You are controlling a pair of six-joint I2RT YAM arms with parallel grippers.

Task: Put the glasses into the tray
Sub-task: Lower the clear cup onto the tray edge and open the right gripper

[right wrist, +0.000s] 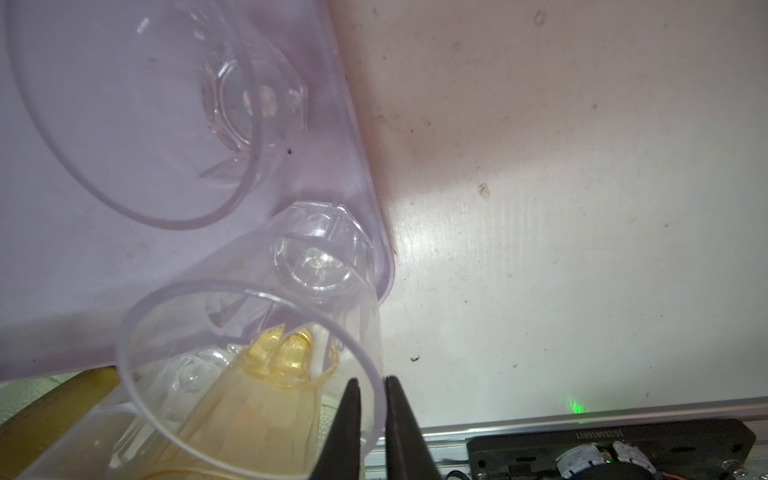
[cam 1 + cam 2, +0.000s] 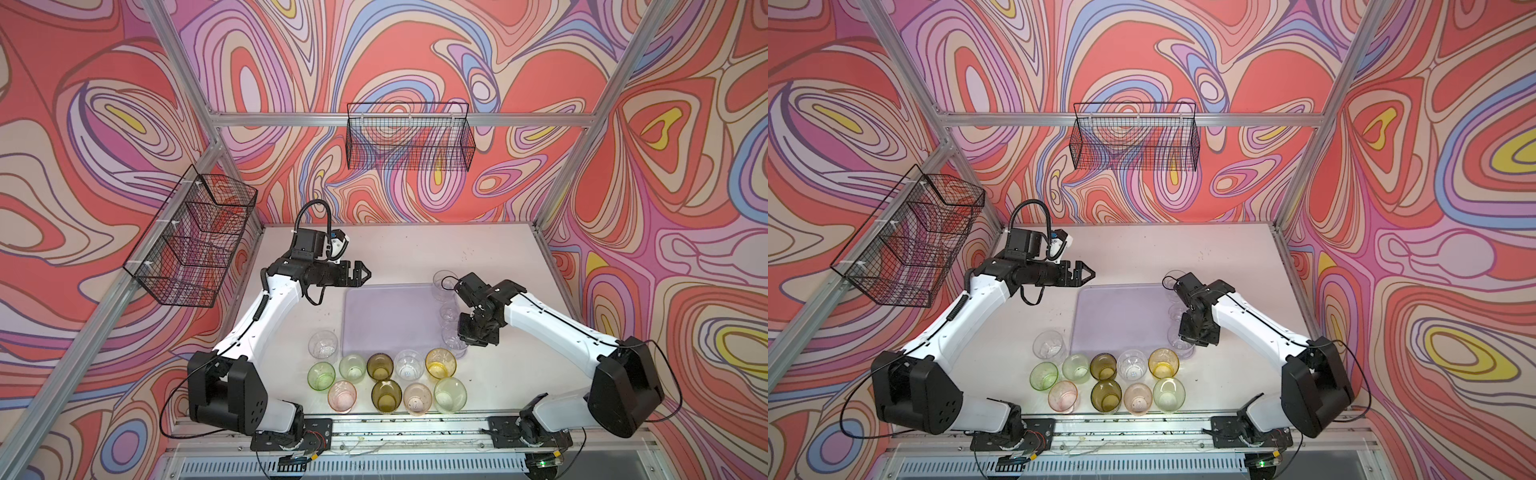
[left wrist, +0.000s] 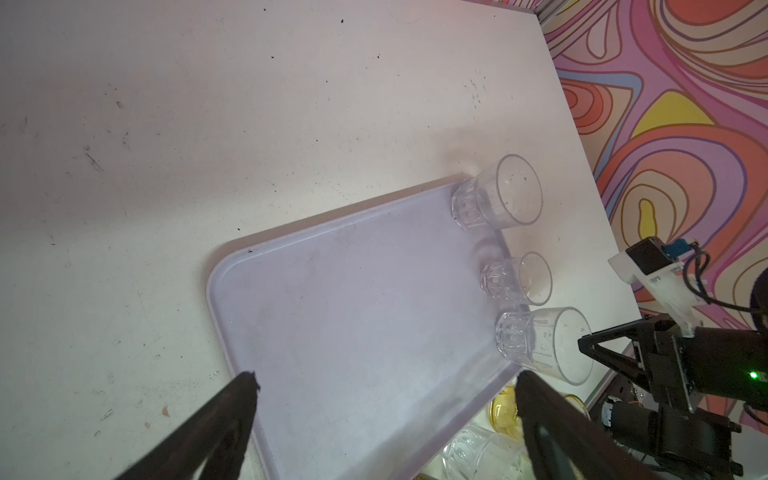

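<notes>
Three clear glasses (image 3: 515, 276) are standing in the tray (image 2: 386, 316), lined along its right edge. Right gripper (image 1: 371, 380) is sitting narrow astride the rim of the near-corner glass (image 1: 316, 266), one finger inside, one outside; can't tell if it's pinching or loose. Left gripper (image 2: 360, 274) is hanging wide open and empty off the tray's far left corner. Ten loose glasses (image 2: 380, 366) are waiting on the table (image 2: 415, 249) just in front of the tray: clear, green, olive, amber, pink. Judging roughly a quarter done; this placement is looking nearly finished.
</notes>
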